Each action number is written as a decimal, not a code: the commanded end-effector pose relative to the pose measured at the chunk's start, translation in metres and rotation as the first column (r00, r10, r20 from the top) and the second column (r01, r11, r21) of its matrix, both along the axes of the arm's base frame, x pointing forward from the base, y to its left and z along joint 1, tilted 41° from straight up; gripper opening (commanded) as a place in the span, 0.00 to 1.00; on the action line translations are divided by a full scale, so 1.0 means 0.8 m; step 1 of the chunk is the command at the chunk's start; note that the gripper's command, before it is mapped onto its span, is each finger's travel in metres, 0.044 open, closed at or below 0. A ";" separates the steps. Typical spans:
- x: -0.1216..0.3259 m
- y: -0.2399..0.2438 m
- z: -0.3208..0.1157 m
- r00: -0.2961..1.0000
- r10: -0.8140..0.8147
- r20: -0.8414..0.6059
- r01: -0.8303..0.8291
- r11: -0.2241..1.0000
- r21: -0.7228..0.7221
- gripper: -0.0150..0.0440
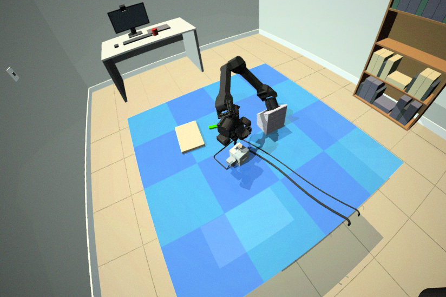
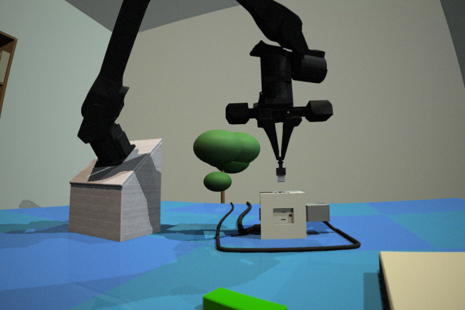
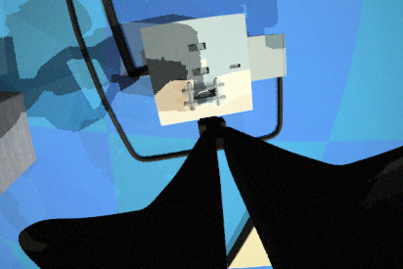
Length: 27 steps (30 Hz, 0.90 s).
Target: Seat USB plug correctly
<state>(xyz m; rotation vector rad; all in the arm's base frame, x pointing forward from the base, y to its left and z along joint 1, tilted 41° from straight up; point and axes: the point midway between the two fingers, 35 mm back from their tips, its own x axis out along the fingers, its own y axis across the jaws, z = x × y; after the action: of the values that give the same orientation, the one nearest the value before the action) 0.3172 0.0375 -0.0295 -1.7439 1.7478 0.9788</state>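
While the top view shows the hand (image 1: 238,140) near the power cube (image 1: 238,154), the exterior view has the hand (image 2: 280,161) clamped on the USB plug (image 2: 280,173), upright above the cube (image 2: 283,215), apart from it. In the wrist view, the plug (image 3: 211,125) appears beside the socket (image 3: 204,93).

The 1 arm (image 1: 224,86) (image 2: 127,20) arches up and over, its gripper (image 1: 235,140) (image 2: 280,160) (image 3: 216,137) pointing straight down below the wrist (image 2: 276,73); the 2 fingers slant inward above the nearly closed jaws, gripping at their tips, with a narrow gap between them higher up
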 end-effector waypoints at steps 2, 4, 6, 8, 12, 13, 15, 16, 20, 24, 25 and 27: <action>0.000 0.000 -0.001 1.000 0.001 -0.002 -0.001 1.000 0.008 0.25; 0.000 0.000 -0.001 1.000 0.001 -0.003 -0.001 1.000 0.010 0.25; 0.000 0.000 -0.002 1.000 0.001 -0.003 -0.001 1.000 0.011 0.25; 0.000 0.000 -0.002 1.000 0.001 -0.003 -0.001 1.000 0.013 0.25; 0.000 0.000 -0.003 1.000 0.001 -0.003 -0.001 1.000 0.016 0.25; 0.000 0.000 -0.003 1.000 0.001 -0.003 -0.001 1.000 0.017 0.25; 0.000 0.000 -0.003 1.000 0.001 -0.004 -0.001 1.000 0.018 0.25; 0.000 0.000 -0.003 1.000 0.001 -0.004 -0.001 1.000 0.019 0.25; 0.000 0.000 -0.004 1.000 0.001 -0.004 0.000 1.000 0.022 0.25; 0.000 0.000 -0.005 1.000 0.000 -0.005 0.000 1.000 0.025 0.25; -0.001 0.000 -0.005 1.000 0.000 -0.005 0.000 1.000 0.026 0.25; -0.001 0.000 -0.005 1.000 0.000 -0.005 0.000 1.000 0.028 0.25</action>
<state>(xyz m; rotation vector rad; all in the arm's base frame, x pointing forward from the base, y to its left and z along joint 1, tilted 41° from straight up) 0.3167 0.0367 -0.0337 -1.7294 1.7362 0.9976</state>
